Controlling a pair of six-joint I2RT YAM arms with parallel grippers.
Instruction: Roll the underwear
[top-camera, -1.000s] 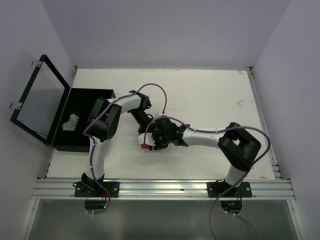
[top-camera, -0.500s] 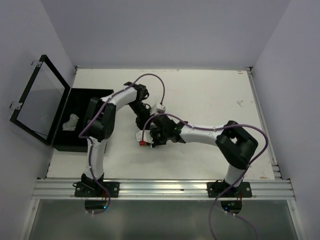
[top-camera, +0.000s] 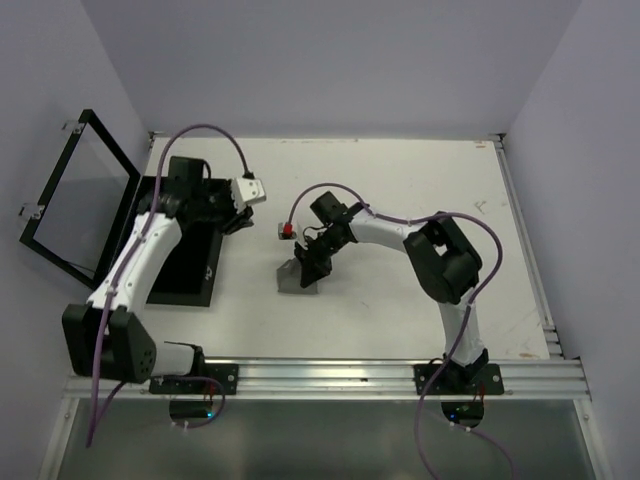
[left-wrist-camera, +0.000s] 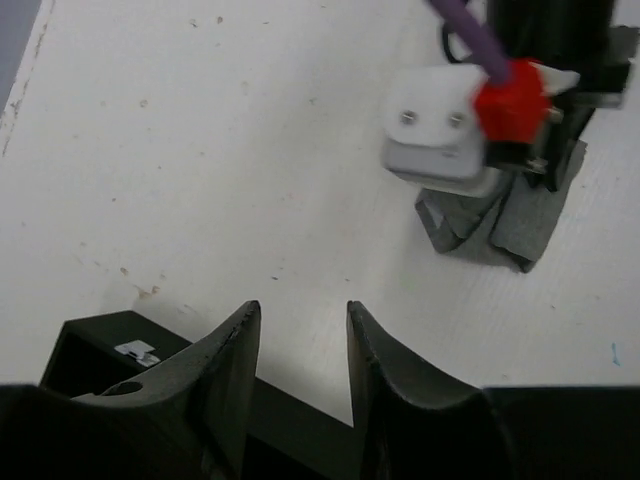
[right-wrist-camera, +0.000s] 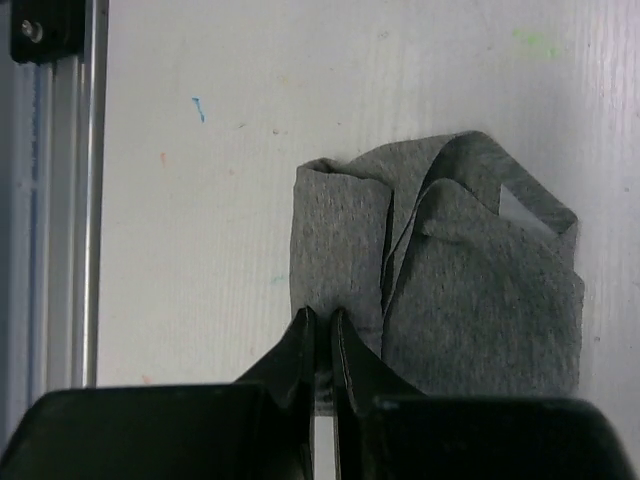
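White table (top-camera: 400, 190): surface scuffed, with small coloured marks. Flat black box (top-camera: 195, 272): on the left side of the table, open. Hinged lid (top-camera: 75, 200): raised, leaning left beyond the table edge. Aluminium rail (top-camera: 330, 378): runs along the near edge.

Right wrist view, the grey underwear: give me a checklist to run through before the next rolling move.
1. The right gripper is closed on the near edge of the heather grey cloth underwear: ok.
2. Underwear rolled up: not ok. It lies loosely folded on the table, with flaps showing.
3. The left gripper is open with nothing between its fingers: ok.
4. Left gripper well clear of the underwear, over the edge of the flat black box: ok.
5. How much cloth the right gripper actually pinches: cannot tell.
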